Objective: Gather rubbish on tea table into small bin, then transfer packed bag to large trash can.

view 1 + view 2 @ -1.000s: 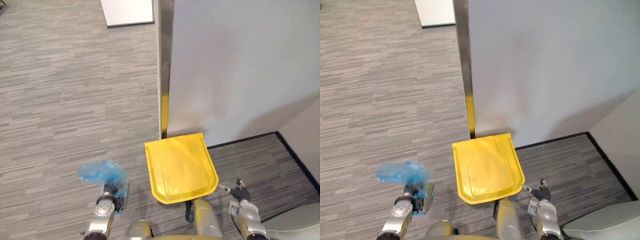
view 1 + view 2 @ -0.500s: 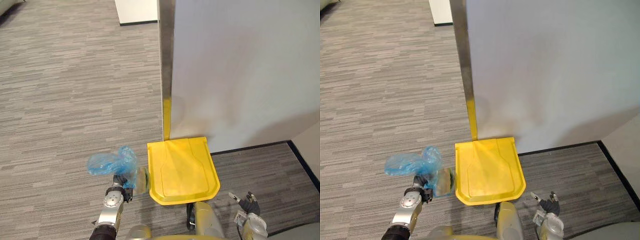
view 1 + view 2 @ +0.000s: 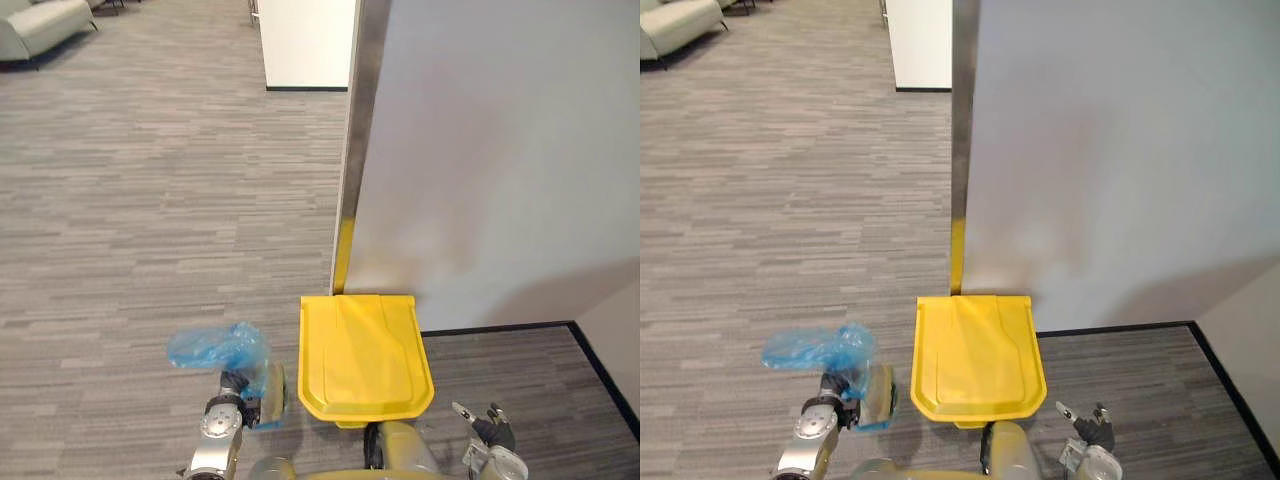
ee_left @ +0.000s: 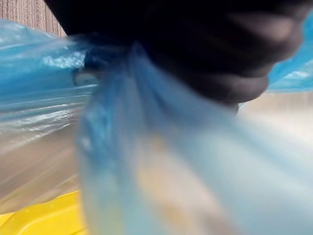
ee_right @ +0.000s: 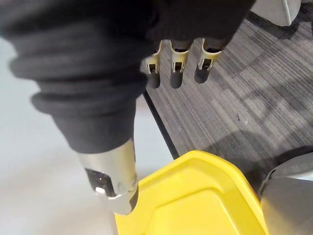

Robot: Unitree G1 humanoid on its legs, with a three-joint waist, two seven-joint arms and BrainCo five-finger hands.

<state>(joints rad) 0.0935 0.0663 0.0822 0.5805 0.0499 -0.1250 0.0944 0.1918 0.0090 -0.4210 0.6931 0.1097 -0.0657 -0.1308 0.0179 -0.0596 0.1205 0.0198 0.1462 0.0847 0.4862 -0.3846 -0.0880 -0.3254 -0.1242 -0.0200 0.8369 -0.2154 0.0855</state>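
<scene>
We grip the packed blue bag (image 3: 215,347) in our left hand (image 3: 235,388) fingers, right hand (image 3: 490,427) fingers apart; only the shut yellow trash can (image 3: 365,355) beside them remains.

1. A grey striped carpet floor (image 3: 150,200) spreads all around.
2. A big pale grey wall (image 3: 500,150) stands on it, with a shiny metal post (image 3: 357,120) at its edge.
3. A yellow strip (image 3: 343,255) marks the post's foot.
4. A white cupboard (image 3: 305,40) and a light grey sofa (image 3: 45,25) sit far off.
</scene>
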